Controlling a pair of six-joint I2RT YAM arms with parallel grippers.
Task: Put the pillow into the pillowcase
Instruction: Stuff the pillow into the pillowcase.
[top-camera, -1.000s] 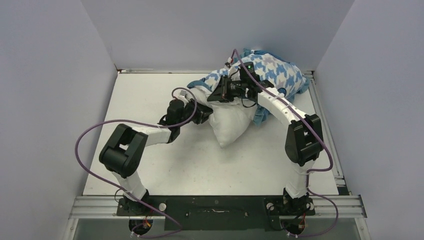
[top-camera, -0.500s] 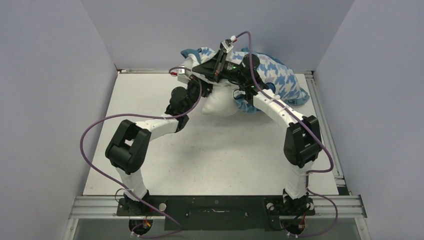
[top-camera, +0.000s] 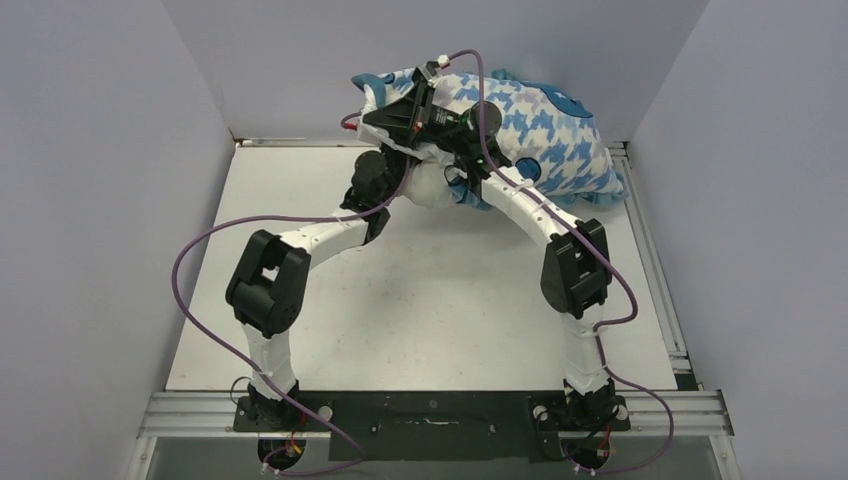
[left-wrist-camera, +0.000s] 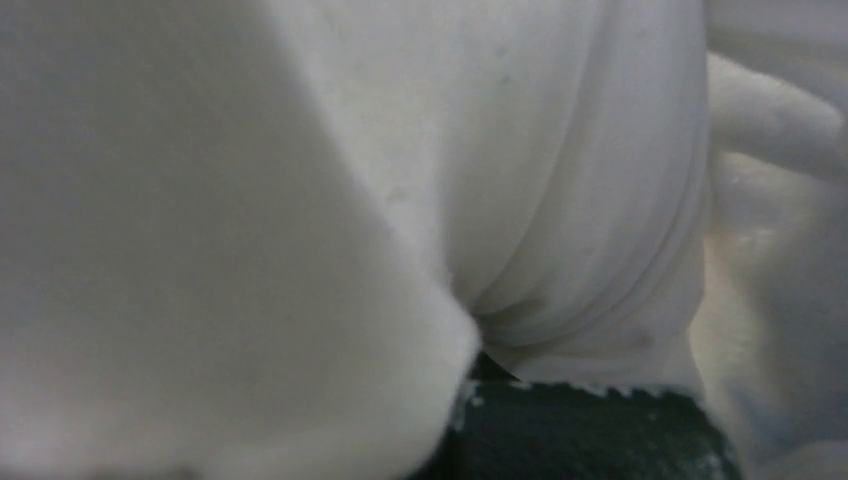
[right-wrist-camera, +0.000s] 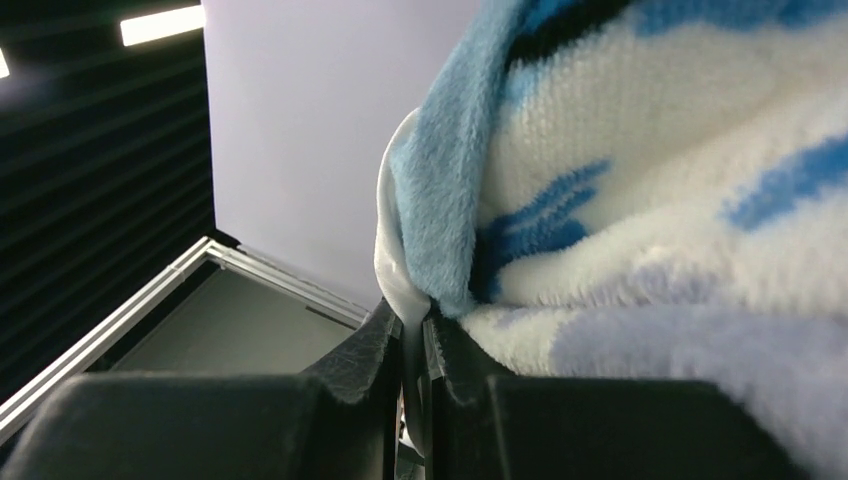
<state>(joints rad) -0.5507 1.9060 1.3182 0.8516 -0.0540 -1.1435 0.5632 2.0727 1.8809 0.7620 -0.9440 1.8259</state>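
— Pale grey walls (top-camera: 90, 200) close round the white worktop (top-camera: 430, 310) on three sides. Where is the pillowcase?

— At the far edge, right of the middle, bulging full against the back wall. The pillowcase (top-camera: 545, 145) shows its blue-and-white houndstooth face, with its blue ruffled edge turned toward my wrists at its left end.

— And the pillow?

— The pillow (top-camera: 432, 190) pokes out white from that left end, below my two wrists. I cannot tell how much of it is inside.

— What are your right fingers doing?

— My right fingers (right-wrist-camera: 350, 370) are pressed together on the pillowcase rim. The fuzzy blue edge and its white inner layer run down between them.

— Your left?

— My left fingers (left-wrist-camera: 590, 430) are buried in white fabric. One dark finger shows at the bottom of the wrist view, with creases gathering toward it, and the fingers pinch the fabric.
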